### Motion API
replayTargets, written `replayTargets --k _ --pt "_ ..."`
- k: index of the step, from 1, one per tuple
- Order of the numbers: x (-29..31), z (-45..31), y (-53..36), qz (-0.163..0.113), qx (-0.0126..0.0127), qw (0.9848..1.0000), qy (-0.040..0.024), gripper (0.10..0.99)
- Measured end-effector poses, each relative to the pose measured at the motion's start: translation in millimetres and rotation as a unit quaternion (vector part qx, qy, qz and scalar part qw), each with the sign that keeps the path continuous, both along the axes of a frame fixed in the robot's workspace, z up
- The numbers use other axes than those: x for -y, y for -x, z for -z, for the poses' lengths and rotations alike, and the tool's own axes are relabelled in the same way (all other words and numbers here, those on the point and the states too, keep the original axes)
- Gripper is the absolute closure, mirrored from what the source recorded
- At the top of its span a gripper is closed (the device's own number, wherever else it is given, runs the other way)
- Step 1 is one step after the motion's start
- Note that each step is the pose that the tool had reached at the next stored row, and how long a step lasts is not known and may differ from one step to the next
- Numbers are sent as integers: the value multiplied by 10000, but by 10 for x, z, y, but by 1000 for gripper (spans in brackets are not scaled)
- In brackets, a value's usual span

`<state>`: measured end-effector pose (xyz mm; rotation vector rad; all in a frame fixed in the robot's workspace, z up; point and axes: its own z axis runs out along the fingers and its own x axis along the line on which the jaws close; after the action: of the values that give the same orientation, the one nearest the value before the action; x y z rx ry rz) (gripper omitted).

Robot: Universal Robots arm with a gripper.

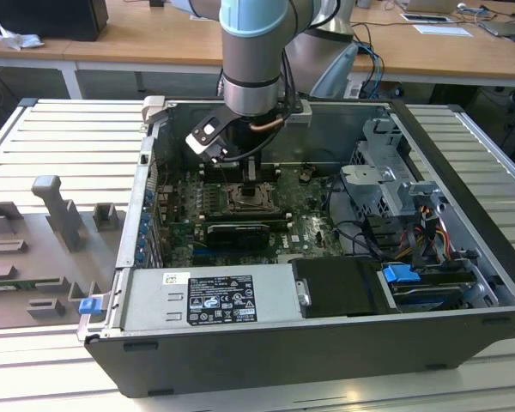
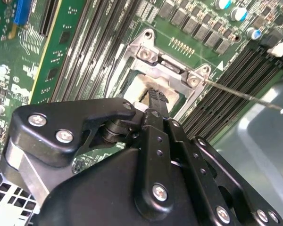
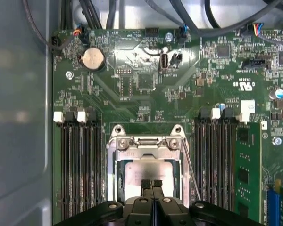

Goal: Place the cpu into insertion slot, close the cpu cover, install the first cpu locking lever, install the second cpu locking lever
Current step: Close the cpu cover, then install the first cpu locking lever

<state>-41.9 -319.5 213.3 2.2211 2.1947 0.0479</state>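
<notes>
**Progress of the CPU installation, seen from three cameras.** In the exterior view you see the arm reaching down into the open computer case [image 1: 463, 163]. Its gripper [image 1: 253, 178] is low over the insertion slot [image 1: 256, 202], near the middle of the motherboard [image 1: 309, 227].

In the first wrist view the cpu [image 3: 148, 170] lies flat and square in the slot. Its pale top shows through the cut-out of the cpu cover [image 3: 148, 154]. Banks of long black memory slots [image 3: 80, 165] flank the socket on either side. The cover's frame appears to lie down around the chip rather than stand raised (you cannot tell from these views whether it is fully seated).

The fingers [image 3: 145, 186] are pressed together with nothing pinched between them. Their tips hang over one edge of the chip, and you cannot tell whether they touch it.

A thin locking lever [image 3: 191, 172] runs along one side of the socket. In the second wrist view it [image 2: 240, 95] juts out over the memory slots, so it appears unhooked.

Read the progress thus:
- **Placing the chip:** looks done.
- **Closing the cover:** looks done or nearly so.
- **Installing the levers:** both steps appear outstanding.
</notes>
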Motion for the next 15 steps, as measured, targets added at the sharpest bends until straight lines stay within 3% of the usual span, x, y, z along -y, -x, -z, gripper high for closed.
replayTargets --k 15 --pt "0 -7 -32 0 0 10000 0 980"
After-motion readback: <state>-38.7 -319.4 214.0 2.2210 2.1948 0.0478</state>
